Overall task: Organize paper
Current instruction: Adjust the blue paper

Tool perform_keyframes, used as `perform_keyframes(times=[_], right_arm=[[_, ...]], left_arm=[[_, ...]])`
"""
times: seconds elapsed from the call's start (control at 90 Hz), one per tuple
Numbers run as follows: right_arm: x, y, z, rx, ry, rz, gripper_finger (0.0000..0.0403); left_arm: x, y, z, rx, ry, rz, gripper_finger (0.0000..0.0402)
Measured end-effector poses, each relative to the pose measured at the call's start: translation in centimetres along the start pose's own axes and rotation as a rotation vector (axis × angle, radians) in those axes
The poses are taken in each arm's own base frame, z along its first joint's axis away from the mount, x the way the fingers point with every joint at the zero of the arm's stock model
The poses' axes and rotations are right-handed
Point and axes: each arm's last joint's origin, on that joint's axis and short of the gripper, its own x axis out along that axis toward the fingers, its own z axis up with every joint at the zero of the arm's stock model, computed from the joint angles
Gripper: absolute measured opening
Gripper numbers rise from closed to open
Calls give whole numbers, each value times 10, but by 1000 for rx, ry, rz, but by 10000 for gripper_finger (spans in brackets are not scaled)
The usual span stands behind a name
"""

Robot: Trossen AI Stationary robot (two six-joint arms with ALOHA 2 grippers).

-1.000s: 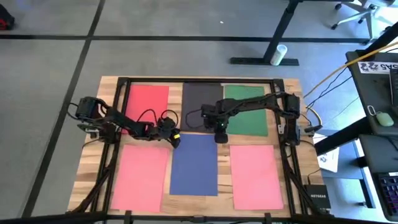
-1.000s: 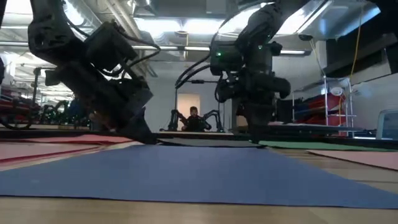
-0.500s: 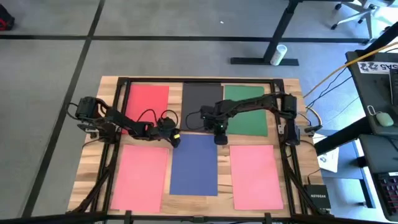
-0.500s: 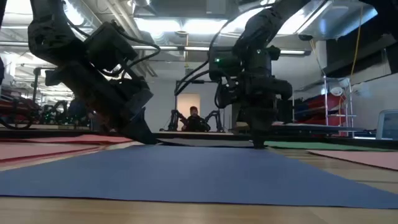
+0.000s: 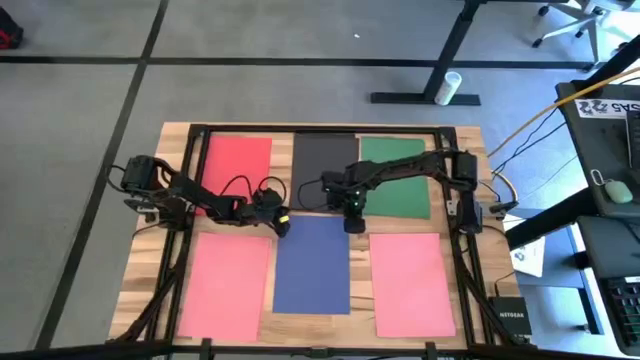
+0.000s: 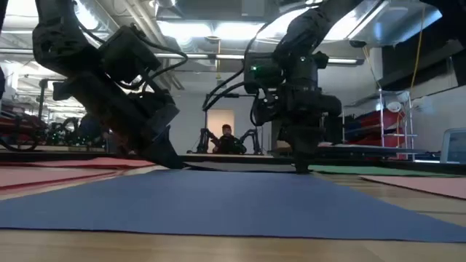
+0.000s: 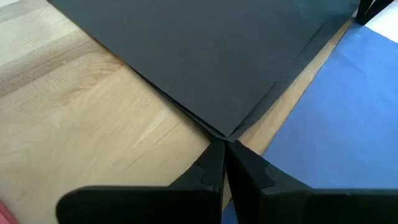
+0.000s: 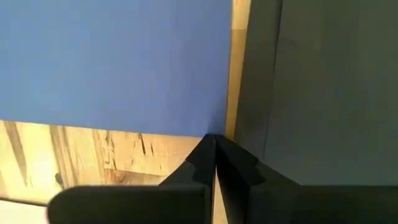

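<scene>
A: Nearest row, table (image 5: pixel 160 170) front edge?
B: Three sheets laid flat, side by side. Pink sheet (image 5: pixel 228 283) at left, blue sheet (image 5: pixel 312 264) in the centre, second pink sheet (image 5: pixel 412 283) at right. All apart from one another, bare wood showing between.

A: Grippers?
B: Both down at the far end of the blue sheet. Left gripper (image 7: pixel 224 163) at the far left corner of that sheet, fingers (image 7: pixel 208 169) pressed together, tips meeting in the wood gap by the corner of the black sheet (image 7: pixel 205 56). Right gripper (image 8: pixel 214 152) at the far right corner, fingers (image 8: pixel 200 163) likewise closed, tips at the narrow strip of wood between blue and black. Nothing seen pinched in either.

A: Low view?
B: Blue sheet (image 6: pixel 218 204) filling the foreground, flat on the table. Both grippers touching down at its far edge, left gripper (image 6: pixel 171 161) angled, right gripper (image 6: pixel 300 166) near upright.

A: Far row?
B: Red sheet (image 5: pixel 236 163) at left, black sheet (image 5: pixel 325 165) in the centre, green sheet (image 5: pixel 397 178) at right, partly under the right arm. Black and green nearly touching.

A: Beyond the table?
B: Seated person (image 6: pixel 226 138) in the far background of the room.
</scene>
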Motion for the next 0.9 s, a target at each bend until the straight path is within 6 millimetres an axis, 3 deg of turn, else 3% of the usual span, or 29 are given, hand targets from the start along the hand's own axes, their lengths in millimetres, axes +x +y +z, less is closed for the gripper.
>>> perform_keyframes(times=[0.611, 0.9], right_arm=[[-5, -2, -1, 19, -9, -61, 0], [-12, -13, -4, 68, -13, -130, 0]], left_arm=[[0, 0, 0, -10, 1, -2, 0], [0, 0, 0, -10, 1, -2, 0]])
